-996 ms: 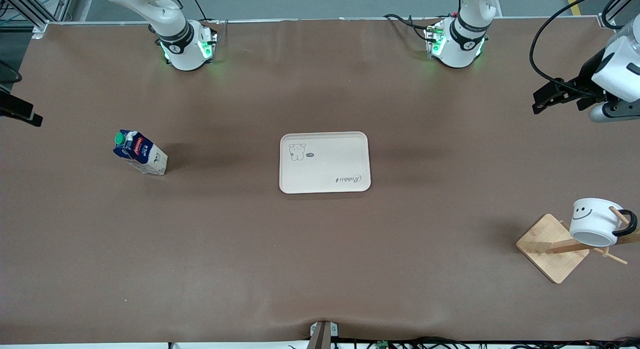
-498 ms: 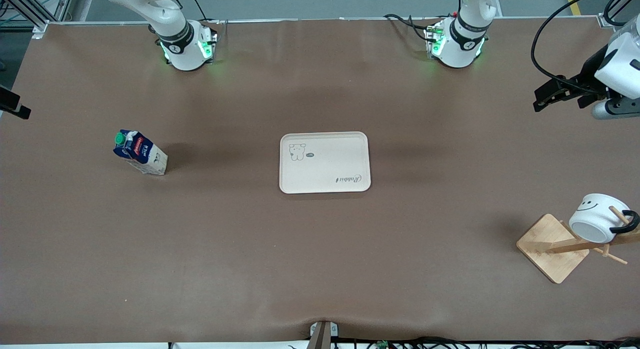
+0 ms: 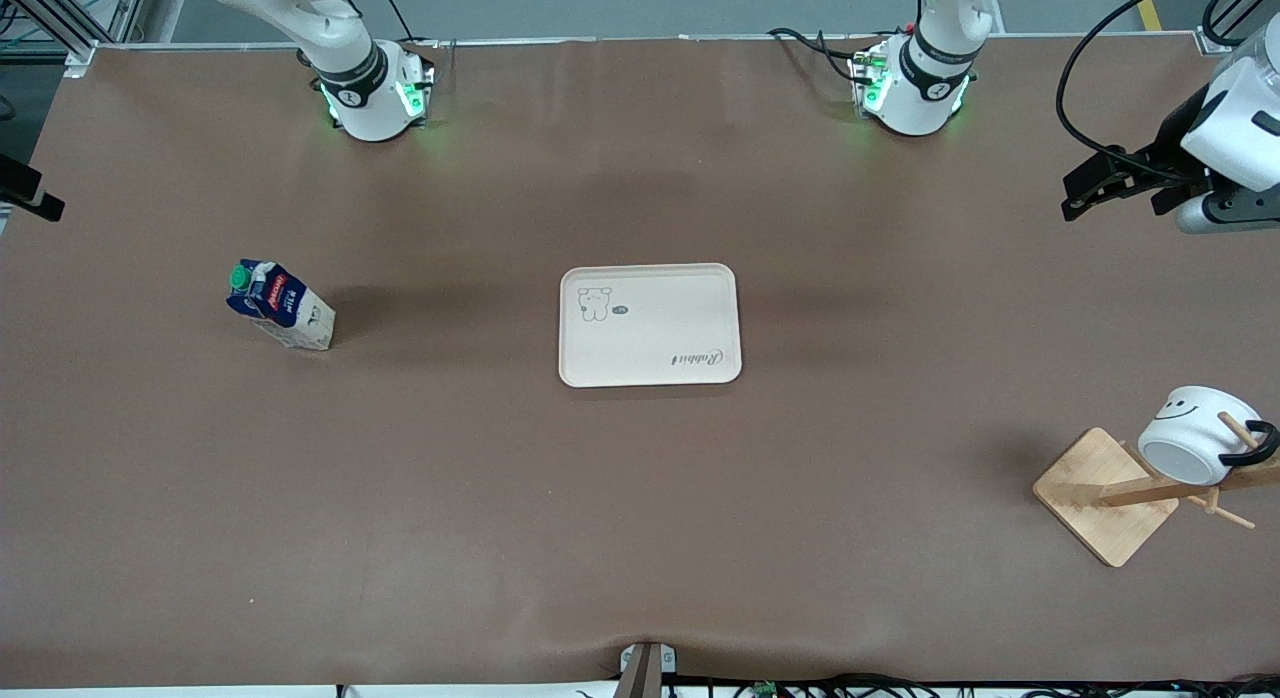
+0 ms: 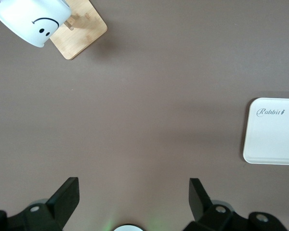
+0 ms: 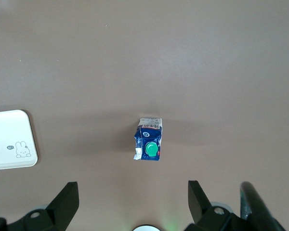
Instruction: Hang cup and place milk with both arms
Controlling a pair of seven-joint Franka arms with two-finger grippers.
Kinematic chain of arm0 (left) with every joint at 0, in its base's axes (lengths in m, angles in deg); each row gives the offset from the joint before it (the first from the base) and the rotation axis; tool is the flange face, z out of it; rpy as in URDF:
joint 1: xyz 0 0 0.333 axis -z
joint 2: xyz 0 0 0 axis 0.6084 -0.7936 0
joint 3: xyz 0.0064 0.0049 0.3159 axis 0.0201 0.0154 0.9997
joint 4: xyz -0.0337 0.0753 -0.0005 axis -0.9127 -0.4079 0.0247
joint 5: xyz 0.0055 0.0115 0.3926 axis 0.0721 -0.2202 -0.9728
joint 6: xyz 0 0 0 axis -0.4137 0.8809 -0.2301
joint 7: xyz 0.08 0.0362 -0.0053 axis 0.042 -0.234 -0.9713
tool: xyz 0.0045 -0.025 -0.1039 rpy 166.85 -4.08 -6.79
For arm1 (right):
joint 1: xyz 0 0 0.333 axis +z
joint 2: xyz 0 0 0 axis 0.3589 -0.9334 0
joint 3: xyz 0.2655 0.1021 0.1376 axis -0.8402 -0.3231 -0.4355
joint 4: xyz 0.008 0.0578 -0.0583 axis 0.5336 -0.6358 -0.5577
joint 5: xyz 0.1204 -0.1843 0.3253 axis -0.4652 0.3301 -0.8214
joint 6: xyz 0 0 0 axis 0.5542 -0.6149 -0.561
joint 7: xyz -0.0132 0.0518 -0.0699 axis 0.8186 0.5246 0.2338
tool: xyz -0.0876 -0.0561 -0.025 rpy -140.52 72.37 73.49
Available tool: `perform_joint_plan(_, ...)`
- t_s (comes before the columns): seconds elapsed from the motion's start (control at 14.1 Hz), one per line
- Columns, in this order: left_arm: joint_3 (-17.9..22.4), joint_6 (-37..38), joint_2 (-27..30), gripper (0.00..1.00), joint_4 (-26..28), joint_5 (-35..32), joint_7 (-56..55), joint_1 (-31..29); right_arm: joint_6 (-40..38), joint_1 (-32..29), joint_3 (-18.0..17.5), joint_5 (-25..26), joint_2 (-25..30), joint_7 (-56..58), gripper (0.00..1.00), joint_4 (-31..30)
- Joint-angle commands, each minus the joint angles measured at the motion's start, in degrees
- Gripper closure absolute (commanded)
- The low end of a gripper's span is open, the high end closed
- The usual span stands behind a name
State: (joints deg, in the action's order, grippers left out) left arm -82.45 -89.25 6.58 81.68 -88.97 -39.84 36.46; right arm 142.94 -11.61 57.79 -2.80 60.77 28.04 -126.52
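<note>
The cup (image 3: 1195, 436), white with a black smiley, hangs by its black handle on a peg of the wooden rack (image 3: 1095, 493) near the left arm's end of the table. It also shows in the left wrist view (image 4: 31, 19). My left gripper (image 3: 1085, 190) is open and empty, up in the air, apart from the cup; its view shows spread jaws (image 4: 133, 192). The milk (image 3: 280, 306) stands on the table toward the right arm's end. My right gripper (image 5: 133, 195) is open and empty above the milk (image 5: 148, 139); only part of it shows in the front view (image 3: 35, 203).
A cream tray (image 3: 649, 325) with a rabbit drawing lies at the table's middle, with nothing on it. It shows at the edge of both wrist views, left (image 4: 274, 132) and right (image 5: 12, 139). The brown table cover is bare between the tray, milk and rack.
The cup has tipped and settled on the rack peg. My left gripper has barely moved. My right gripper has shifted slightly at the view's edge.
</note>
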Motion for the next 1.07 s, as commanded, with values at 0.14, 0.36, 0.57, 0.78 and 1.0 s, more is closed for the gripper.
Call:
perform_joint_plan(0.14, -0.9, 0.4, 0.5, 0.00, -0.2, -1.2, 0.3, -0.3, 0.9, 0.6, -0.8, 0.5, 2.4, -0.5, 0.00, -2.0)
perform_joint_plan(0.36, -0.5, 0.3, 0.2, 0.00, -0.8, -1.3, 0.3, -0.7, 1.5, 0.9, -3.0, 0.5, 6.2, -0.5, 0.00, -7.2)
perform_joint_plan(0.57, -0.5, 0.2, 0.0, 0.00, -0.9, -1.3, 0.3, -1.3, 2.9, -11.1, -14.5, 0.5, 6.5, -0.5, 0.00, -10.9)
perform_joint_plan(0.78, -0.5, 0.2, -0.1, 0.00, -0.8, -1.2, 0.3, -1.3, 4.5, -12.1, -16.6, 0.7, 6.1, -0.4, 0.00, -10.4)
perform_joint_plan(1.0, -0.6, 0.2, 0.0, 0.00, -0.9, -1.2, 0.4, -1.1, 4.5, -12.7, -16.4, 1.7, 6.0, -0.2, 0.00, -10.3)
